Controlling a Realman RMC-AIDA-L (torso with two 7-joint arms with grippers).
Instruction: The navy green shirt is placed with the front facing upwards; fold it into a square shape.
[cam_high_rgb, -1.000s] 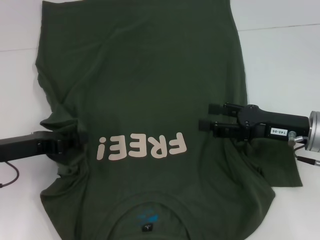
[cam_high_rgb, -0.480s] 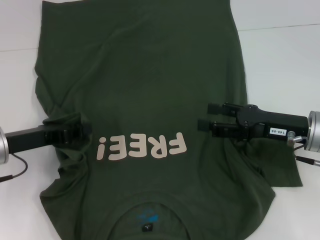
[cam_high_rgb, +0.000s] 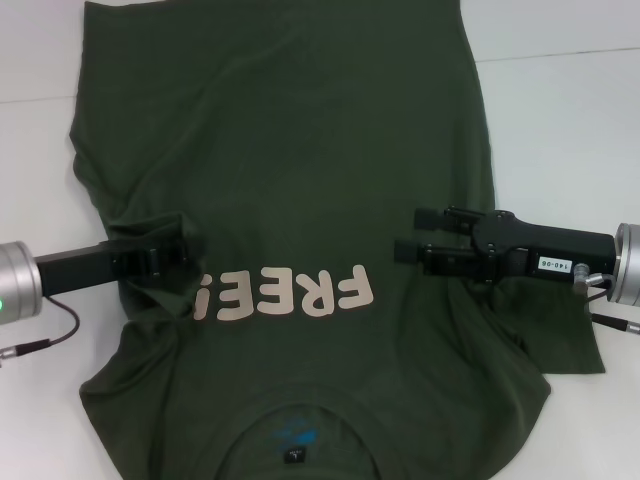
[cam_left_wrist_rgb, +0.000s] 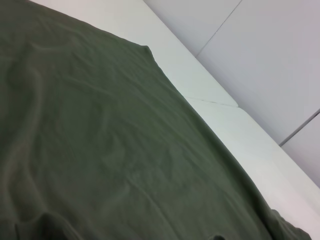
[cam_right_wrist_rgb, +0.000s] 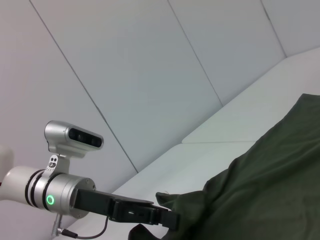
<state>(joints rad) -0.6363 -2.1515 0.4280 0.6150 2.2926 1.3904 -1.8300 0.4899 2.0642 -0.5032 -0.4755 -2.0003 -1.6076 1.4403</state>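
Left sleeve pinched and drawn inward, right side waiting

My left gripper (cam_high_rgb: 170, 255) sits just left of the "FREE!" lettering (cam_high_rgb: 285, 293), its fingers closed on a bunched fold of the navy green shirt (cam_high_rgb: 290, 150), which lies front up on the white table (cam_high_rgb: 560, 120) with its long axis running away from me and the collar nearest me. The fold I hold needs to travel rightward across the lettering, and nothing blocks that path. Right of the lettering, my right gripper (cam_high_rgb: 410, 233) hovers over the shirt's right flank, fingers apart and holding nothing; the right sleeve (cam_high_rgb: 560, 335) spreads flat under that arm, unfolded yet.
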